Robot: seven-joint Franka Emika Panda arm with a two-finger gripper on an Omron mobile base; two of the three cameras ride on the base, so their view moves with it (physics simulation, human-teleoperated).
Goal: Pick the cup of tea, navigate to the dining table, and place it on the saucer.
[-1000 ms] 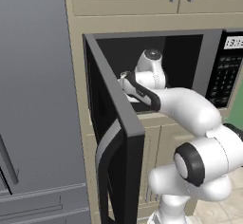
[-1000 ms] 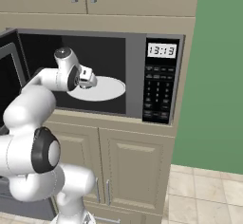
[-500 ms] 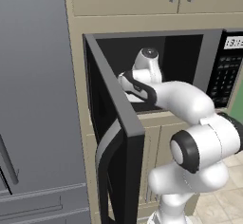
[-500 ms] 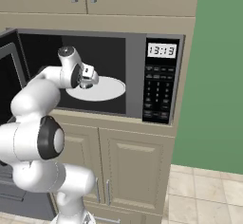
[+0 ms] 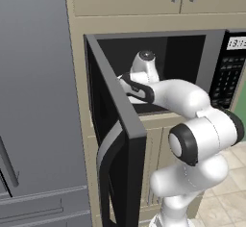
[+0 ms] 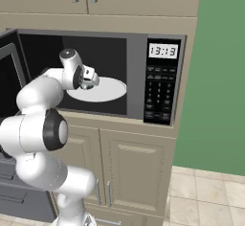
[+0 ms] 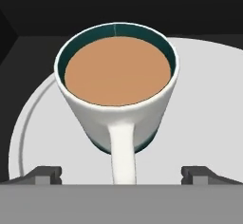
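cup of tea (image 7: 117,90) between spread jaws

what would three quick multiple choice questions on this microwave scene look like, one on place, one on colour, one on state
1. Where does the cup of tea stand?
A. on the round white turntable inside the microwave
B. on the floor tiles
C. on top of the upper cabinets

2. What colour is the liquid in the cup?
A. clear
B. light brown
C. dark green

3. How is the gripper set relative to the cup?
A. shut on the rim
B. open, a finger tip on each side of the handle
C. holding the cup above the turntable

Answers: 1 A, the hand view shows the cup on the white disc in the dark cavity. 2 B, the surface is tan brown. 3 B, the tips stand wide apart, touching nothing.
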